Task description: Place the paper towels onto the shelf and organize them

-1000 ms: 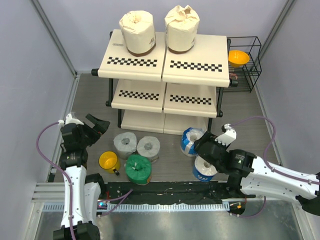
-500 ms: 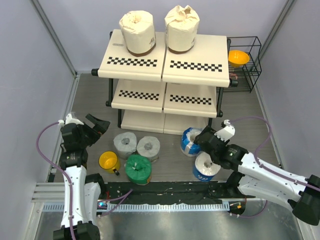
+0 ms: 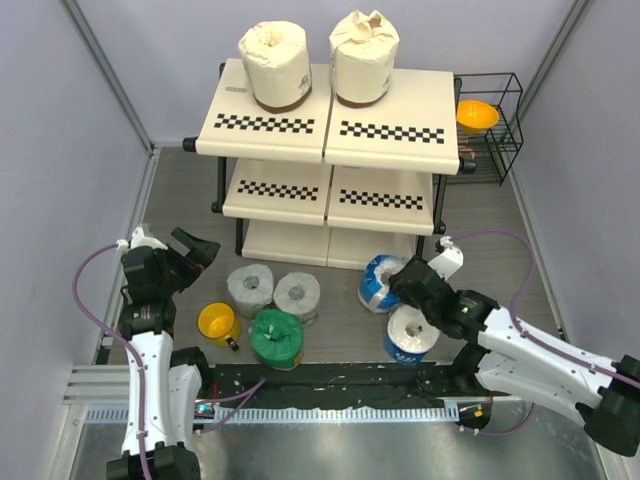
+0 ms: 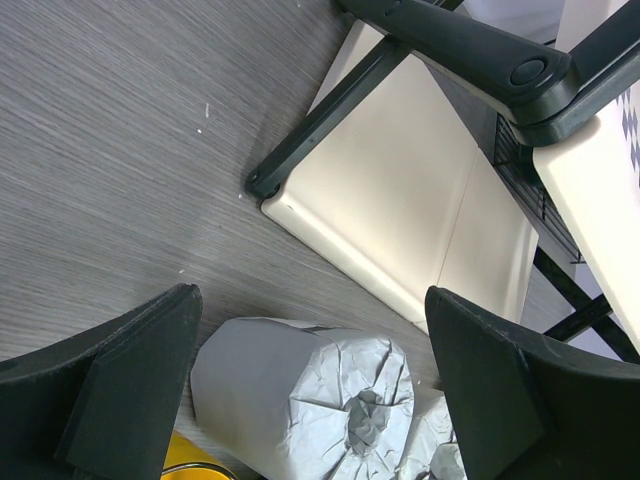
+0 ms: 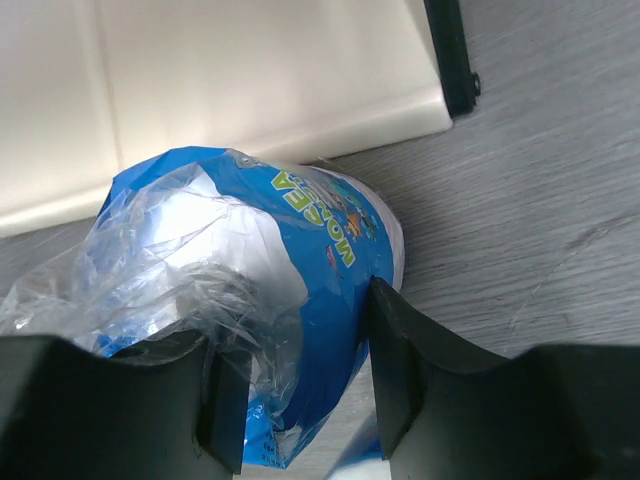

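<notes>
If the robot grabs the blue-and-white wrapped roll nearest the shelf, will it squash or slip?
Probably soft and light: the blue-and-white plastic-wrapped paper towel roll looks fat and puffy. Its loose, crinkled film may slip or bunch. Being round, it might roll if tipped.

This is a robot test cell in a lab: plain pale panels point(image 3: 60, 150) wall in a grey wood-grain surface point(image 3: 180, 190) on three sides. At the bottom of the frame, a left arm point(image 3: 150, 370) and a right arm point(image 3: 540, 350) stand by an aluminium rail point(image 3: 300, 412), trailing loose purple cables point(image 3: 85, 290).
</notes>
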### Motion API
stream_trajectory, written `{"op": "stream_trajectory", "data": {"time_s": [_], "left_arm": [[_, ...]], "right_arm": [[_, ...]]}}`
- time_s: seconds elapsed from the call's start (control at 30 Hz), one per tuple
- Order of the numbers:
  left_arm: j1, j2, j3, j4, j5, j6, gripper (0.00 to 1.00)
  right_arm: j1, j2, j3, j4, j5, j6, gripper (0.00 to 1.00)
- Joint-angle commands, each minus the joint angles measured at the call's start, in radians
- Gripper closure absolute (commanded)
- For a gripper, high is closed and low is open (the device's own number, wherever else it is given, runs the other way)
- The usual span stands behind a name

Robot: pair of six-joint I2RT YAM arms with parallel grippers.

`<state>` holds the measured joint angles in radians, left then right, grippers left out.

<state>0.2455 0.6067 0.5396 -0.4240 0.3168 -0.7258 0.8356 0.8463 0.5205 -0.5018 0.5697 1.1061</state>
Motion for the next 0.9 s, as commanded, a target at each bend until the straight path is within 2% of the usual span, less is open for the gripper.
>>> {"op": "stream_trajectory", "data": {"time_s": [0.0,0.13,0.27,0.3,0.43,0.63,0.87], "left_arm": [[0.008,-0.007,0.0,0.033,0.024,-0.001,0.0],[0.006,-0.01,-0.001,0.033,0.024,-0.003,0.0],[0.006,-0.008,-0.001,0.031,0.022,-0.003,0.0],[0.006,-0.01,-0.001,0.033,0.024,-0.001,0.0],[0.006,-0.008,-0.001,0.033,0.025,-0.003,0.0],[0.006,-0.005,0.002,0.03,0.025,-0.001,0.0],[0.006,-0.005,-0.001,0.033,0.028,-0.003,0.0]], "right_arm": [[0.0,-0.156,0.042,0.048,0.001,-0.164,0.64],[-0.001,-0.187,0.185,-0.03,-0.014,-0.276,0.65],[-0.003,-0.136,0.291,0.005,-0.212,-0.396,0.64],[0.0,-0.118,0.308,0.017,-0.322,-0.411,0.64],[0.005,0.002,0.397,0.117,-0.502,-0.433,0.71],[0.066,0.068,0.48,0.29,-0.415,-0.474,0.7],[0.089,0.146,0.44,0.6,-0.311,-0.422,0.7]]}}
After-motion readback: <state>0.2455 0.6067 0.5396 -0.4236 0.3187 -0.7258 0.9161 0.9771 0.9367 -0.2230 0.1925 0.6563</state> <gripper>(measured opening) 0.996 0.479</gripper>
